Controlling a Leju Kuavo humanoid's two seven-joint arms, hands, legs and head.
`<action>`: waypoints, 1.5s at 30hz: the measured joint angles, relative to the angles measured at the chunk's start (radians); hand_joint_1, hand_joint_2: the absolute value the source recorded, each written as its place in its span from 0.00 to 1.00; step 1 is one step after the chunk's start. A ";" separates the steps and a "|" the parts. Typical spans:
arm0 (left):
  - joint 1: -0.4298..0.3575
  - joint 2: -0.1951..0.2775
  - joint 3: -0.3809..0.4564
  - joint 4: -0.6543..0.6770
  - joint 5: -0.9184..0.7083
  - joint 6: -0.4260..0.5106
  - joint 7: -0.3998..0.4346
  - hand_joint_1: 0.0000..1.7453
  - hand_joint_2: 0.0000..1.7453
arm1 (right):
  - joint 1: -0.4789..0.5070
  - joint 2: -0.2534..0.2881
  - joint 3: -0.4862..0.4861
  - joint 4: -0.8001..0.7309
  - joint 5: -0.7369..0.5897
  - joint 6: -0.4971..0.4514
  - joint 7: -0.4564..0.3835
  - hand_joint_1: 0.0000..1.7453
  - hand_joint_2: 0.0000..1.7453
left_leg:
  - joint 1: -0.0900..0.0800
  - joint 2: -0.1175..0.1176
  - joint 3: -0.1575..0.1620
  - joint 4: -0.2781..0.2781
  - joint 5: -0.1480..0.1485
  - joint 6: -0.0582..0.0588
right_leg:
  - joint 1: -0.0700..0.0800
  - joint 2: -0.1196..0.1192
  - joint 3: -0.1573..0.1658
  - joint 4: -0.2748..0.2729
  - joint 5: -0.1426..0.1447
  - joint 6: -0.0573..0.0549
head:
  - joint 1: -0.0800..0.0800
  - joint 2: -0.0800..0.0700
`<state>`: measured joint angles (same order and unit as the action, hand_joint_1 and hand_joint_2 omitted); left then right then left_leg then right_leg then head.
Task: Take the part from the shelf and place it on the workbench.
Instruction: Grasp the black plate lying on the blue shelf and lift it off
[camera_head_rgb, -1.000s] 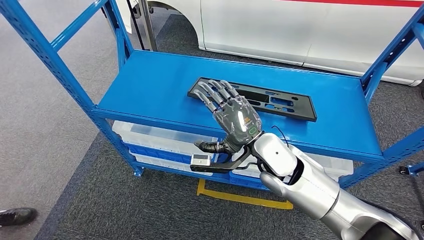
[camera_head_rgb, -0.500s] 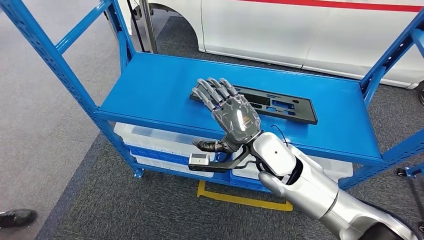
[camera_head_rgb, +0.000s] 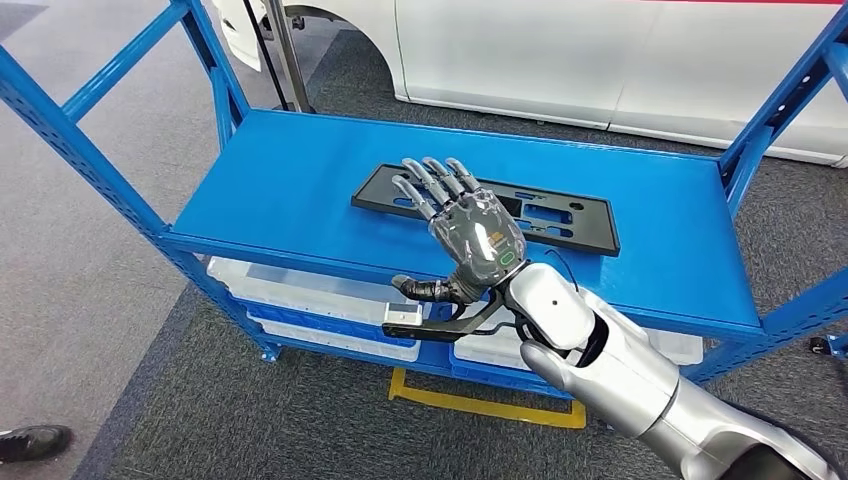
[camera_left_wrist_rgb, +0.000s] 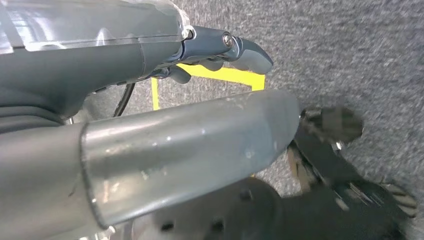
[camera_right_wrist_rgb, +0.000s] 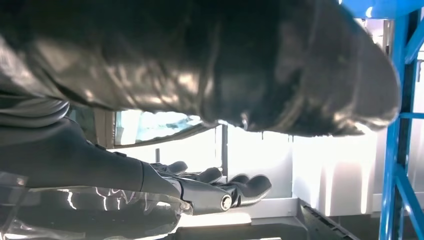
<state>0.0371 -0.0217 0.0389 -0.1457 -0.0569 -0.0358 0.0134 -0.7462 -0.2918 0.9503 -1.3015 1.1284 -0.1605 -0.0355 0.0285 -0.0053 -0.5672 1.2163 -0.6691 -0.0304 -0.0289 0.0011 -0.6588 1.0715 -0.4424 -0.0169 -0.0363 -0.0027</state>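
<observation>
Right now the flat black plastic panel with rectangular cut-outs (camera_head_rgb: 490, 208) lies on the top deck of the blue metal shelf (camera_head_rgb: 300, 175), its long side running across the deck, about midway between the front edge and the back. The robot's right hand (camera_head_rgb: 462, 222) reaches over the front edge of that deck with its back turned up, the fingers (camera_head_rgb: 428, 183) stretched out and slightly apart above the left half of the panel; the thumb (camera_head_rgb: 425, 290) hangs below the deck's front edge, and nothing is gripped. Whether the fingertips touch the panel cannot be told. On the lower level of the shelf sit white plastic bins (camera_head_rgb: 290, 285) over blue crates (camera_head_rgb: 300, 312). Yellow tape (camera_head_rgb: 480, 405) marks the grey carpet in front of the shelf, and a white vehicle body (camera_head_rgb: 600, 60) stands behind it. The left hand (camera_left_wrist_rgb: 150, 85) hangs over the carpet by the yellow tape, fingers only slightly bent, holding nothing.
</observation>
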 joint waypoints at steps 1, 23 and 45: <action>0.001 0.000 0.000 0.000 0.000 0.000 0.000 0.00 0.00 | 0.000 0.000 0.000 0.000 0.000 0.000 0.000 0.00 0.00 | 0.000 0.000 -0.040 0.056 -0.010 0.000 | 0.002 -0.001 0.002 0.000 -0.002 -0.002 | 0.000 0.000; 0.006 -0.006 -0.004 0.001 0.000 -0.002 -0.001 0.00 0.00 | -0.007 0.005 -0.004 0.009 -0.004 0.016 -0.004 0.00 0.00 | -0.032 -0.003 0.030 -0.198 0.170 0.057 | 0.026 -0.001 0.020 -0.005 0.006 0.002 | 0.000 0.000; 0.005 -0.008 -0.011 0.001 -0.002 -0.003 0.001 0.00 0.00 | -0.020 0.023 -0.003 0.036 -0.011 0.036 -0.005 0.00 1.00 | -0.004 0.001 -0.013 -0.200 0.209 0.048 | 0.001 -0.002 -0.001 0.106 -0.103 0.044 | 0.000 0.000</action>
<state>0.0418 -0.0296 0.0278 -0.1450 -0.0587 -0.0386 0.0145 -0.7665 -0.2689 0.9469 -1.2654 1.1171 -0.1244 -0.0408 0.0249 -0.0047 -0.5802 1.0161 -0.4597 0.0172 -0.0277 -0.0012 -0.6598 1.1772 -0.5454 0.0268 -0.0368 -0.0027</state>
